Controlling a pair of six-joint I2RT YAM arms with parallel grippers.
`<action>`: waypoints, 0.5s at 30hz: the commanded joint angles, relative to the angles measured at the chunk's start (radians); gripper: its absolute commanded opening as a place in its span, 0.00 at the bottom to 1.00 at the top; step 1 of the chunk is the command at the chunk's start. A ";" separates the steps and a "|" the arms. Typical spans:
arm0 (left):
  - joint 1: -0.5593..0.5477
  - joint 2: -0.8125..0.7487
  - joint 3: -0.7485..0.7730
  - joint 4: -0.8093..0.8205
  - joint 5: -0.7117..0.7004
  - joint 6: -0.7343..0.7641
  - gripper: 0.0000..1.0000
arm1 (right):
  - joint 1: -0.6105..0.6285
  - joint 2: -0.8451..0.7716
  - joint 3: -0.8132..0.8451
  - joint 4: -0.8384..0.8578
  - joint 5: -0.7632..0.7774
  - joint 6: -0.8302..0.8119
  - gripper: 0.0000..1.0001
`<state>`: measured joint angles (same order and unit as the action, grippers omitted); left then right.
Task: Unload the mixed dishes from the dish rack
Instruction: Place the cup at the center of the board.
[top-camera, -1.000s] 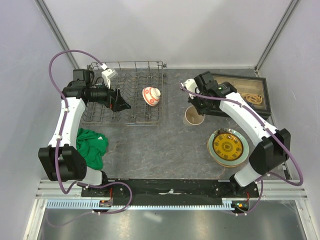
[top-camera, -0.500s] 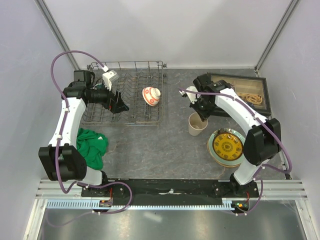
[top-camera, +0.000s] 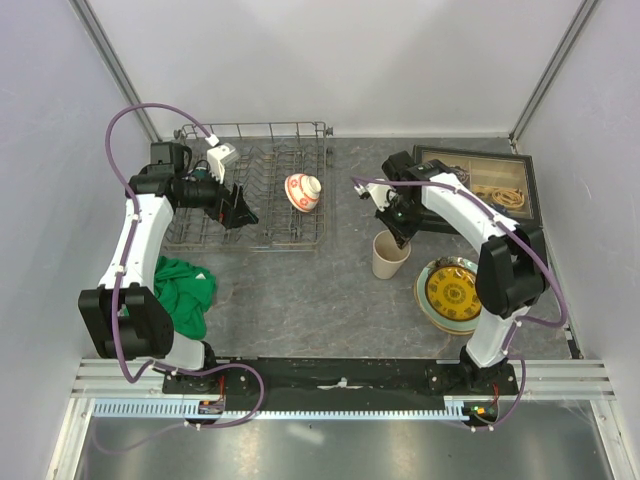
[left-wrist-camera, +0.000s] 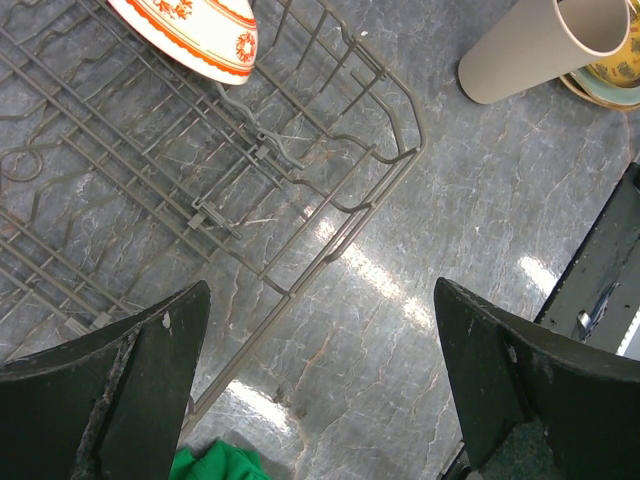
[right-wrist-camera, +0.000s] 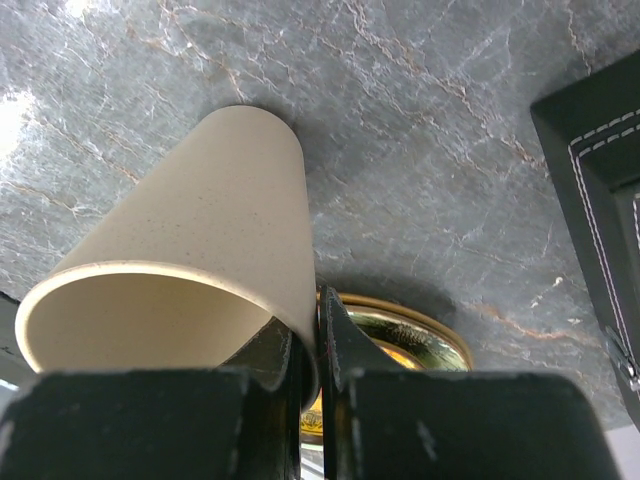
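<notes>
The right hand (top-camera: 403, 230) is closed on the rim of the beige cup (top-camera: 389, 257), one finger inside the wall and one outside. The cup is out of the dish rack (top-camera: 250, 243), on or just above the tabletop (top-camera: 320, 295) to the rack's right. It looks stiff, light and chippable, and a rim pinch may let it swing. The left hand (top-camera: 240, 206) hovers wide open over the rack's left half. The small red-and-white bowl (top-camera: 302, 191) sits tilted in the rack's right half. It is likely slippery and best taken across its rim.
</notes>
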<state>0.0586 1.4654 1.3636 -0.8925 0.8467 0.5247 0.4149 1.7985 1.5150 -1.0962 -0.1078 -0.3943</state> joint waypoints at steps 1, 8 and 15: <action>-0.003 -0.004 -0.004 -0.008 0.002 0.047 0.99 | -0.001 0.021 0.060 0.015 -0.032 -0.008 0.00; -0.002 -0.002 -0.006 -0.008 0.002 0.052 0.99 | 0.001 0.044 0.073 0.021 -0.038 -0.003 0.05; -0.003 -0.002 -0.011 -0.008 -0.005 0.057 0.99 | 0.001 0.055 0.080 0.021 -0.040 -0.005 0.24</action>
<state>0.0586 1.4654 1.3540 -0.8928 0.8425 0.5396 0.4149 1.8439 1.5558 -1.0840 -0.1310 -0.3954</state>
